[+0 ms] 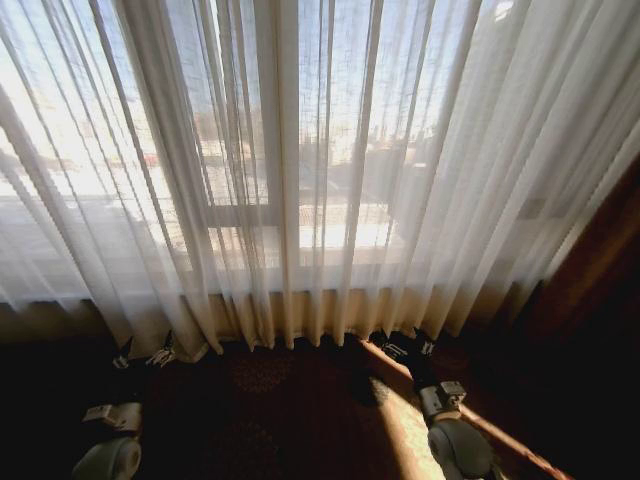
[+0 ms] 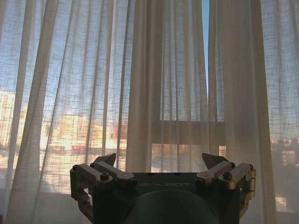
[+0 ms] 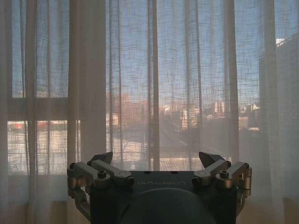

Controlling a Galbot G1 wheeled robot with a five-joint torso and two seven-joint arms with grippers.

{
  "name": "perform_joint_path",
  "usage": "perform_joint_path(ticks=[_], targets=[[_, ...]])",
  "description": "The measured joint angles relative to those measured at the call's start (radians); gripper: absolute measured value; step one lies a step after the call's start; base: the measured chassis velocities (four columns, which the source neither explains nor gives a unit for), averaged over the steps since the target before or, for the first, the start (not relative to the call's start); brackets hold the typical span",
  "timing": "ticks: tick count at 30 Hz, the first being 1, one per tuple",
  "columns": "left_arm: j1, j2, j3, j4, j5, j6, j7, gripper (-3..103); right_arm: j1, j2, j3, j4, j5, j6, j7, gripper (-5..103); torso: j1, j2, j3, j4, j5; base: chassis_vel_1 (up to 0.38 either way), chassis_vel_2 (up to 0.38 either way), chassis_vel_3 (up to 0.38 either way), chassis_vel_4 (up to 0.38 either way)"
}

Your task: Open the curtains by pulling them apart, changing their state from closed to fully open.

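- A dark patterned carpet (image 1: 270, 400) is seen as the floor, crossed by a slanting band of sunlight on the robot's right side; a window with a frame bar (image 1: 240, 215) is visible through the fabric, and city buildings are made out beyond the glass.
- The curtains (image 1: 320, 170) are hung across the whole window, sheer white-cream with many vertical pleats, and their hems are met with the carpet at the foot of the wall. They are drawn together; a narrow slit of clear sky is noted between two panels in the left wrist view (image 2: 204, 46).
- The left gripper (image 1: 160, 354) is held at window height, in front of the curtains, left of the frame bar. In its wrist view the left gripper (image 2: 161, 163) is faced square to the curtains, its fingers (image 2: 108, 161) spread wide apart with nothing between them.
- The right gripper (image 1: 405, 347) is held at window height as well, before the curtains and right of the frame bar, beside the sunlit band. In its wrist view the right gripper (image 3: 159, 161) is pointed at the curtains (image 3: 154, 84), its fingers (image 3: 210, 159) likewise parted wide and empty.
- No fabric is seen touched by either gripper.
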Motion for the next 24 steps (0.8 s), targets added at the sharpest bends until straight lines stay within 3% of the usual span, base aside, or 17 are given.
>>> perform_joint_path(ticks=[14,24], targets=[[0.0,0.0,0.0,0.0,0.0,0.0,0.0,100,0.008,-0.009,-0.016,-0.011,0.007,0.014,-0.023,100,0.0,0.0,0.0,0.0001,0.0,-0.038,0.139,0.043,-0.133],[0.0,0.0,0.0,0.0,0.0,0.0,0.0,100,0.032,-0.032,-0.008,-0.03,0.016,-0.002,-0.011,100,0.0,0.0,0.0,0.0,-0.0001,-0.237,0.324,0.235,-0.326]])
